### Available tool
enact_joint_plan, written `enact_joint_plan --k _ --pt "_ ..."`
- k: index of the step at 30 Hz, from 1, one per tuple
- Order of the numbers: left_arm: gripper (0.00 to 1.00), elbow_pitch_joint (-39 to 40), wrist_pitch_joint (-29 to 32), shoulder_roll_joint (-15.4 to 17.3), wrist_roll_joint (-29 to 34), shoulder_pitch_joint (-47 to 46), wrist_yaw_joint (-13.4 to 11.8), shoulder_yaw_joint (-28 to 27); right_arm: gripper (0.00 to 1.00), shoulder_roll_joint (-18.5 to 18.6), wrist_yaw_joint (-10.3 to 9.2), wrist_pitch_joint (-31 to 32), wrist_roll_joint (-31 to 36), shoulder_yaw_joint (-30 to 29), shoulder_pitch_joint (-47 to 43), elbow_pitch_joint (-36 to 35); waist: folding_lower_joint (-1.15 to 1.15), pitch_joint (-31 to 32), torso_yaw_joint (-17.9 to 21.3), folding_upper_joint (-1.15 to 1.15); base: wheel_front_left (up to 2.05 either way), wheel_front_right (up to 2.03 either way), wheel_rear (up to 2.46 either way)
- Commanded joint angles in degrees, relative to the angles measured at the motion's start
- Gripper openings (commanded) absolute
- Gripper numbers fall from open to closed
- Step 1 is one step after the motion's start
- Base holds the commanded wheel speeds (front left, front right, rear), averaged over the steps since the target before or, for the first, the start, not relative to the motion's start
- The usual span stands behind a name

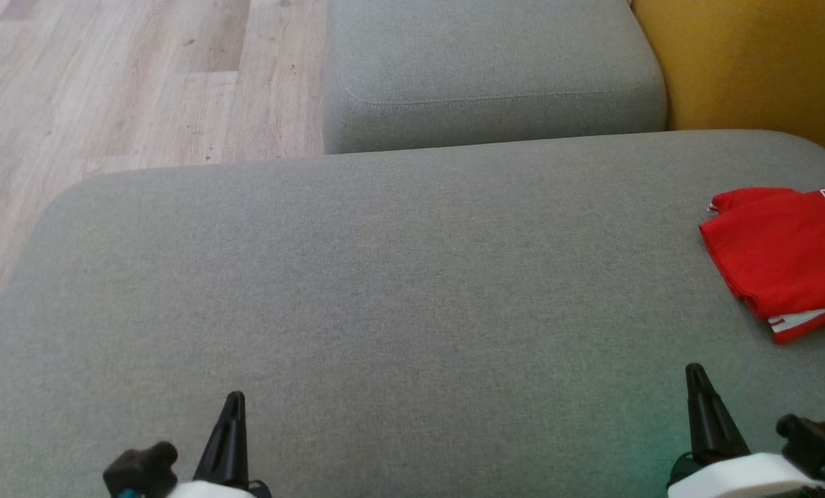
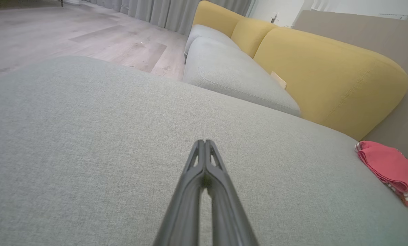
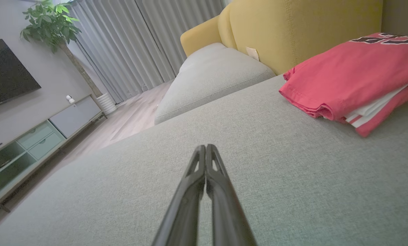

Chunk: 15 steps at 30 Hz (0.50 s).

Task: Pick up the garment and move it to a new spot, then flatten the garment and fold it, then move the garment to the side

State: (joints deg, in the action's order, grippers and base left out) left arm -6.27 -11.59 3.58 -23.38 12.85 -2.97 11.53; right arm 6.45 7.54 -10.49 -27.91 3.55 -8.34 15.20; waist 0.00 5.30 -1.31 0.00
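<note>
So both tools were pinched closed on nothing, left tool (image 1: pixel 234 404) and right tool (image 1: pixel 696 377) sitting just over the grey sofa seat (image 1: pixel 384 277), and the folded red shirt (image 1: pixel 779 249) was lying on that seat ahead and to the right of the right tool, well away from the left one.
</note>
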Motion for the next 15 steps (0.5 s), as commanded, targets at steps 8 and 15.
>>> enact_joint_plan --k 8,15 --pt "0.00 0.60 1.30 0.90 -7.02 -4.27 1.35 -2.12 0.00 0.05 -0.01 1.63 -6.29 -1.06 4.31 -1.66 0.00 -0.47 0.11 0.00 0.00 0.00 0.00" --pt "0.00 0.04 2.29 1.04 -12.09 -5.39 2.05 -2.99 0.00 -0.19 -0.02 2.77 -10.80 -1.70 5.09 -1.63 0.00 -0.85 0.20 0.00 0.00 0.00 0.00"
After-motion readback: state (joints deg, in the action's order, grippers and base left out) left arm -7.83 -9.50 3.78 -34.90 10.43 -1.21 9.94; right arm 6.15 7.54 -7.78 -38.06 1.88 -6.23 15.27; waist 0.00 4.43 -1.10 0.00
